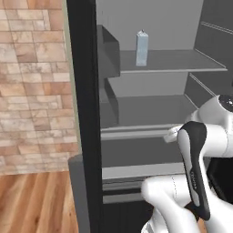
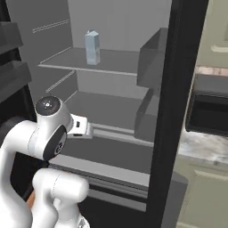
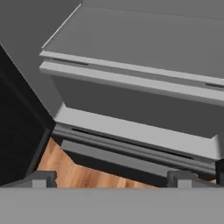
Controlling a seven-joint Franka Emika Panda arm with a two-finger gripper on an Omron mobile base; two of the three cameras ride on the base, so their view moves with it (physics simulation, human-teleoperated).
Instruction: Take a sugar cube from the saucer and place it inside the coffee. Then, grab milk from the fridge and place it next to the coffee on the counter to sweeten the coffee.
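The fridge (image 1: 84, 113) stands open, with a black frame and a grey inside. The milk (image 1: 142, 48), a pale grey-blue carton, stands upright on an upper shelf (image 2: 92, 47). My arm reaches toward the lower shelves, well below the carton, and its white hand (image 2: 81, 127) sits at the front edge of a shelf. In the hand view my gripper (image 3: 112, 180) is open with nothing between the dark fingertips (image 3: 43, 178). It looks at the fridge's lower shelves (image 3: 131, 43) and drawer fronts. The saucer, the sugar cube and the coffee are out of view.
Right of the fridge's door edge (image 2: 178, 111) lies a strip of marble counter (image 2: 200, 151) under a black appliance (image 2: 209, 111). Door bins (image 2: 149, 58) jut inward on that side. Left of the fridge are a brick wall (image 1: 32, 82) and wooden floor (image 1: 36, 200).
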